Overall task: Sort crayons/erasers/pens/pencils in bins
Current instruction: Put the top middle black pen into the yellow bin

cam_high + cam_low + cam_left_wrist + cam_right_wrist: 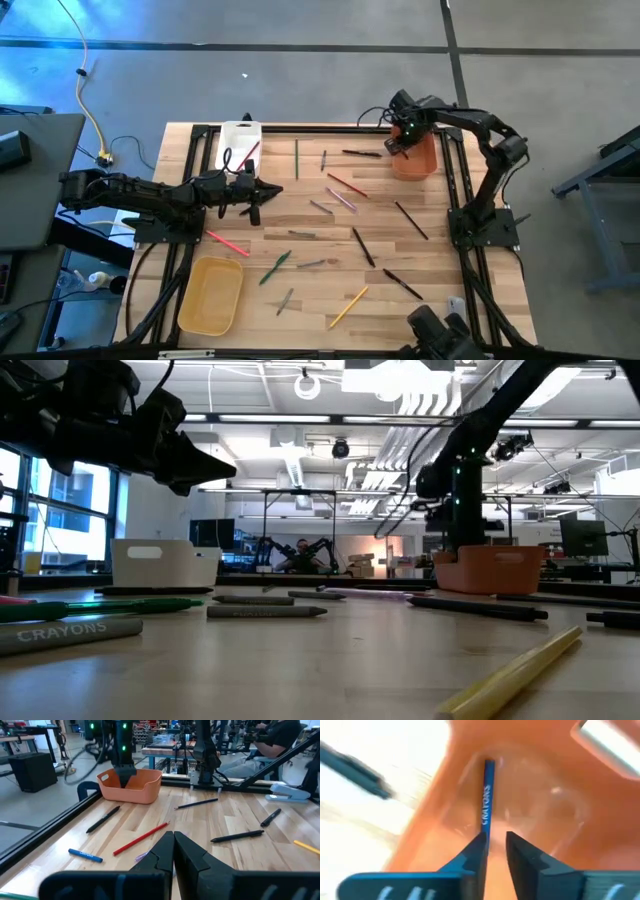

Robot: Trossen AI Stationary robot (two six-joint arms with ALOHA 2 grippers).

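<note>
While the right gripper (495, 845) hangs over the orange bin (418, 158) with its fingers a little apart, a blue crayon (487, 795) stands in the bin against the left finger, and I cannot tell whether it is gripped or already free. If it clings to that finger, I reckon a lift could drag it back out onto the table (440, 285). The left gripper (268, 190) waits pinched shut and empty, near the white bin (240, 135). About 15 sticks lie scattered between the bins; a low sweep could knock the red pencil (141, 839) aside.
</note>
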